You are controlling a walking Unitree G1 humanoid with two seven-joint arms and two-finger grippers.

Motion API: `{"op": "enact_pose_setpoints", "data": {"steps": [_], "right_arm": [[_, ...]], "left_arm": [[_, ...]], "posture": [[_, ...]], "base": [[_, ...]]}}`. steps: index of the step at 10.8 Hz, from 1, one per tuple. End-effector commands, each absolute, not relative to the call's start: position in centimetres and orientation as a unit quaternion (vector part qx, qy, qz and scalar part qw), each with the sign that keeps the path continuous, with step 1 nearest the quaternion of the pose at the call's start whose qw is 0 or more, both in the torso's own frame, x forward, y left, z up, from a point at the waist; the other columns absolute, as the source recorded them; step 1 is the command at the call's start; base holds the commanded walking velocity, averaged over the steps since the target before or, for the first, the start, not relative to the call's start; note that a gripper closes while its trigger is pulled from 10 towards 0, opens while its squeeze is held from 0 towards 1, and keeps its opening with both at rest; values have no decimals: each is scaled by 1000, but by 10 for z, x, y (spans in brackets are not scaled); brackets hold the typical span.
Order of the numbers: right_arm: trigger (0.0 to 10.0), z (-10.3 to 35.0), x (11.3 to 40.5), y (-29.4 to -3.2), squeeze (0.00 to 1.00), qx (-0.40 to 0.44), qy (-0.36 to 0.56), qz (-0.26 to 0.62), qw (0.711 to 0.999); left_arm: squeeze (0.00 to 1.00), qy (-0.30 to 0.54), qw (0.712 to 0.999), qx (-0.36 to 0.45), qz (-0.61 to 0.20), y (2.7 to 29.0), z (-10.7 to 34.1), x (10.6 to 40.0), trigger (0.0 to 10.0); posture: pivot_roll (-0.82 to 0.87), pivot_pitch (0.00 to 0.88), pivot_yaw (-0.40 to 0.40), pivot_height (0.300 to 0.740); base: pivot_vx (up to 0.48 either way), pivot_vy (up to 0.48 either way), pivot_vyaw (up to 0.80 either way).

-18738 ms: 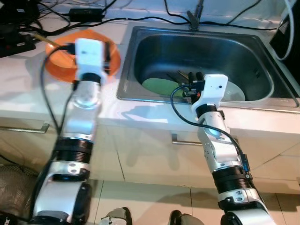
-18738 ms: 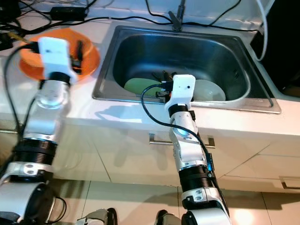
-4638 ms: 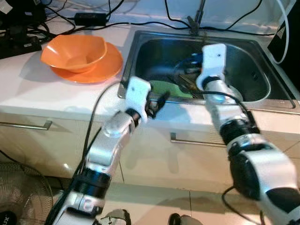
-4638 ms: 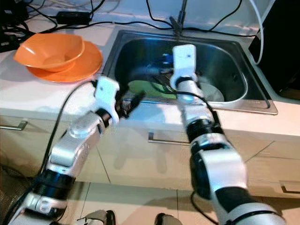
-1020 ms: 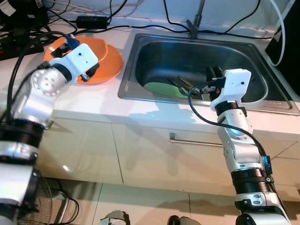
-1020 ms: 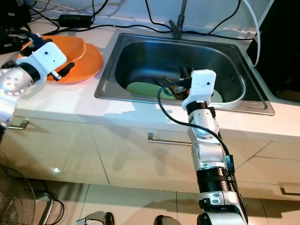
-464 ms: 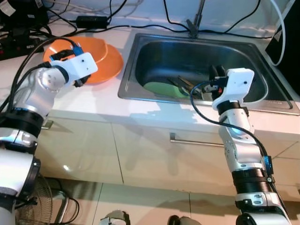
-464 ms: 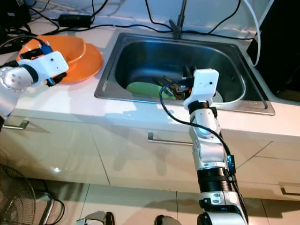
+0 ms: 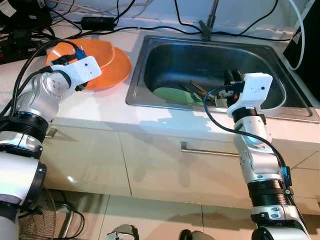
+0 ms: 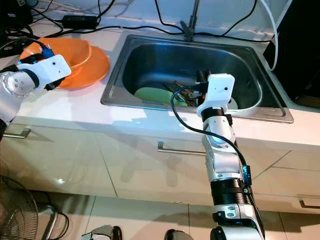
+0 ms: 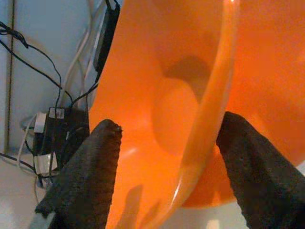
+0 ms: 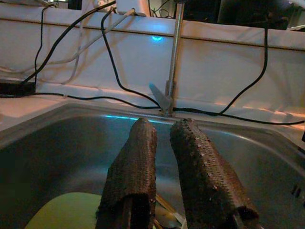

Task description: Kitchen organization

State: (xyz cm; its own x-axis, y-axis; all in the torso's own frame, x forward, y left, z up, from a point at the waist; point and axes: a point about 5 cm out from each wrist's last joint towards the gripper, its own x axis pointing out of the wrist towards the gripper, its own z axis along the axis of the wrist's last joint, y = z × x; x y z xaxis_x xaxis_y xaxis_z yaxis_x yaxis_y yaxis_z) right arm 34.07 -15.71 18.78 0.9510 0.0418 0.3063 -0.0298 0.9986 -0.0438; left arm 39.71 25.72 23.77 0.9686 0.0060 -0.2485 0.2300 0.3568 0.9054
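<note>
Where the left gripper (image 11: 164, 157) reaches over the white counter (image 9: 95, 107), its two black fingers (image 11: 88, 176) stand spread wide either side of the orange bowl (image 11: 157, 109) rim, one inside, one outside; whether they press the rim I cannot tell. Bowl sits in an orange plate (image 9: 116, 65), on the counter left of the sink (image 9: 150, 55), close to the sink's raised edge. Black cables and a power strip (image 11: 50, 138) crowd the back of the counter beyond the bowl (little spare room there); the counter front is bare.

Right gripper (image 12: 164, 167) hangs over the sink's near right part, fingers (image 12: 131, 171) drawn nearly together, a narrow slit between them, nothing held. Basin walls stand well apart from it. Below lie a green plate (image 9: 170, 94), dark utensils (image 9: 192, 90) across it, and a pale dish (image 10: 231, 104) partly hidden behind the wrist. Faucet (image 12: 174, 57) rises at the back rim, cables trailing past it.
</note>
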Motion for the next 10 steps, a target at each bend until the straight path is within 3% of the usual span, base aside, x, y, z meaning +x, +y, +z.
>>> {"op": "enact_pose_setpoints", "data": {"steps": [1,10], "right_arm": [[10000,191,340,-161,0,-15,-158,12,987],[10000,193,342,-156,0,-13,-160,22,987]], "left_arm": [[0,94,816,567,-68,252,246,400,0],[0,97,816,563,-86,249,240,400,0]], "posture": [[68,69,-11,740],[71,50,-16,740]], "base": [[0,0,0],[0,0,0]]}}
